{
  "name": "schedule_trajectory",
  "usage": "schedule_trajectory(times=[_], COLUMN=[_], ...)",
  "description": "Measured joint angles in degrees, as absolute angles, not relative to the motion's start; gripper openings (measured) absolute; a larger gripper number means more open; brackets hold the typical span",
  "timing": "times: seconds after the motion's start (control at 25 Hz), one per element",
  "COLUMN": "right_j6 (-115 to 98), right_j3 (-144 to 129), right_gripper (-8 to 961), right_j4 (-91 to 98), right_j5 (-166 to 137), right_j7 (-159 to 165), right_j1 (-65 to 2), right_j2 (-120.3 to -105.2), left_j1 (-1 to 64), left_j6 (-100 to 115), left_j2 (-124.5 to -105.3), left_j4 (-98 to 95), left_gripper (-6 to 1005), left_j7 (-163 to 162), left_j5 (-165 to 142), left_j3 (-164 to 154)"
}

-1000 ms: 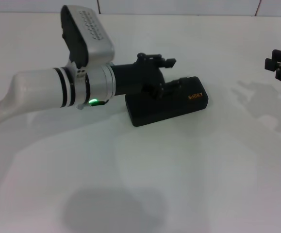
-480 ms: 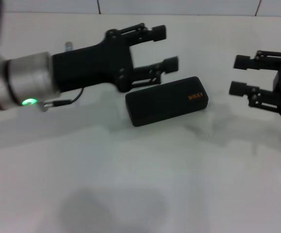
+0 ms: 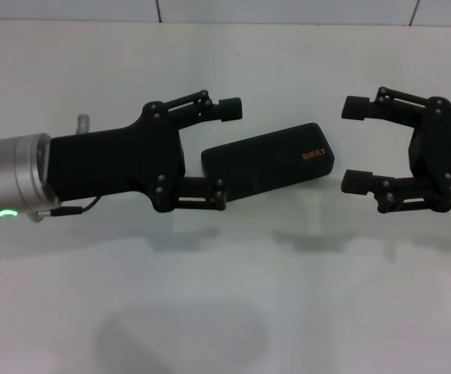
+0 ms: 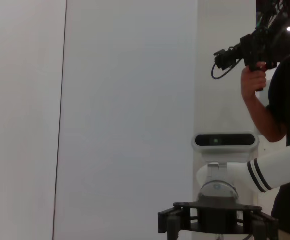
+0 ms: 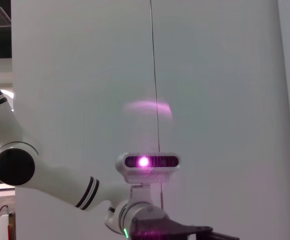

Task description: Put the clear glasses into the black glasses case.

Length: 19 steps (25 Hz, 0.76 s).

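1. Head view: the black glasses case [image 3: 268, 162] lies shut on the white table [image 3: 225, 312], between the two grippers; its long axis runs across the view, tilted so that the end bearing the orange lettering sits slightly farther from the robot and toward its right; the left gripper [image 3: 223, 152] hangs at the case's plain end, its fingers spread wide and holding nothing, the upper fingertip beyond the case's far edge and the lower one overlapping its near corner in this view; whether they touch the case or float above it I cannot tell; the right gripper [image 3: 357, 145] hangs just off the lettered end, likewise spread and empty, apart from the case; I judge the left gripper the nearer of the two; the case is matte black, oblong, with rounded corners, lid down; the clear glasses are not visible anywhere in this view, so I judge they may already be inside, or simply out of sight.

2. Left wrist view: the camera looks level across at the right gripper [image 4: 216, 220] and a pale wall; a person [image 4: 285, 100] stands beyond with a camera rig; neither case nor glasses appear.

3. Right wrist view: it faces the opposite arm [image 5: 49, 185] and a wall; no task thing shows here.
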<state>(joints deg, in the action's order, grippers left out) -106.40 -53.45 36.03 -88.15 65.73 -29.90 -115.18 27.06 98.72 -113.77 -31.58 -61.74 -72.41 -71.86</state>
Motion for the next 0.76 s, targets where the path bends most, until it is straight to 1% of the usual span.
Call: schedule_trajectory(times=[0.24, 0.48, 0.76], right_j6=[-106.19, -106.04, -106.03], right_j3=[-53.43, -53.43, -53.43], right_gripper=[888, 888, 888], right_j4=[34.17, 34.05, 33.93], right_j5=[-87.76, -87.71, -88.01], right_j7=[63.39, 62.59, 61.93], right_j1=[-30.3, -30.39, -30.41], right_j2=[-115.49, -115.49, -115.55], left_j1=[25.97, 25.75, 24.83], left_j6=[99.48, 100.2, 100.5], left_j2=[-113.71, -113.29, -113.31], left_j4=[-31.62, -32.48, -33.87], left_gripper=[895, 895, 895], left_j7=[-59.02, -58.72, -58.23], left_j5=[-73.29, -74.46, -74.71], left_j3=[-71.97, -71.84, -71.8])
